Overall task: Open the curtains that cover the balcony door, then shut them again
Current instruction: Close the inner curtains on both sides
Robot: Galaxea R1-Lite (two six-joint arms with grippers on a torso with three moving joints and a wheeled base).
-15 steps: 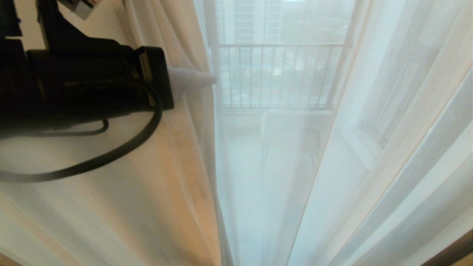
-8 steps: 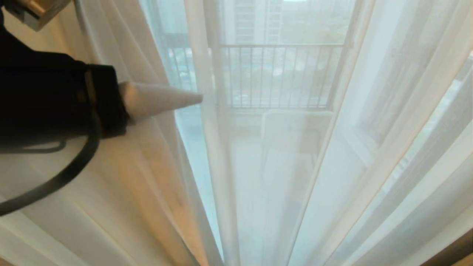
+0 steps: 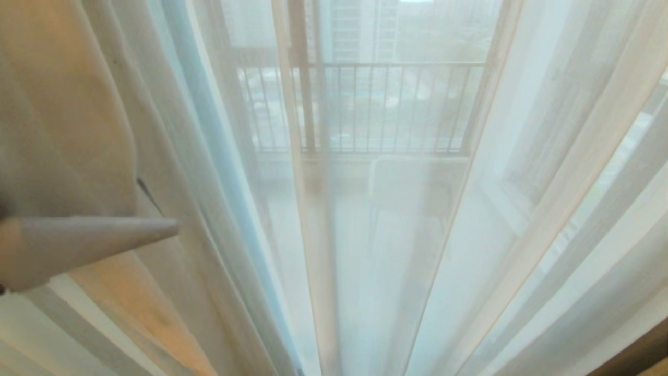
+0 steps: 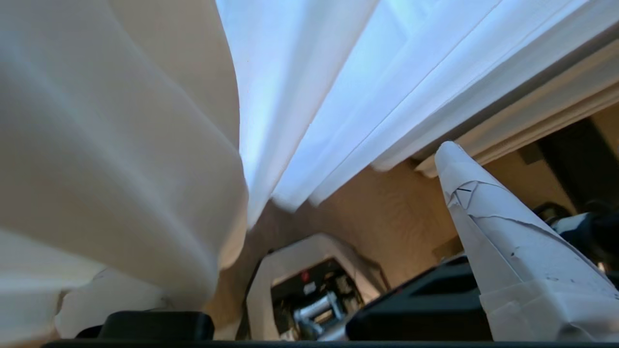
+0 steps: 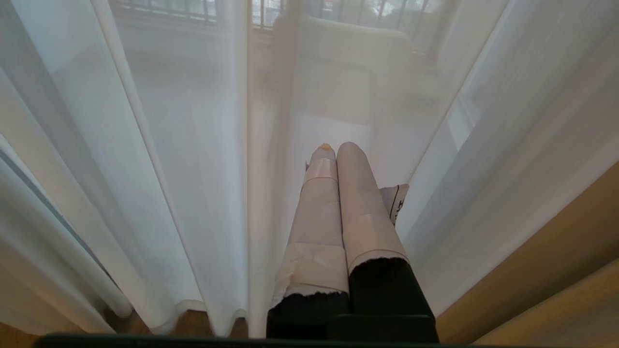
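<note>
Hanging in long vertical folds, the sheer white curtains (image 3: pixel 396 219) fill the head view from 9 to 3 o'clock, drawn across the balcony door (image 3: pixel 305 104), whose frame shows only dimly through the cloth. A railing (image 3: pixel 386 107) and pale buildings behind it are blurred by the fabric. At 9 o'clock one paper-wrapped finger (image 3: pixel 94 243) of the left gripper (image 4: pixel 309 241) juts in, the rest cut off; in its wrist view the fingers stand wide apart, one half buried under a curtain fold, nothing pinched between them. The right gripper (image 5: pixel 336 147) points at the curtains, fingers pressed together, empty.
</note>
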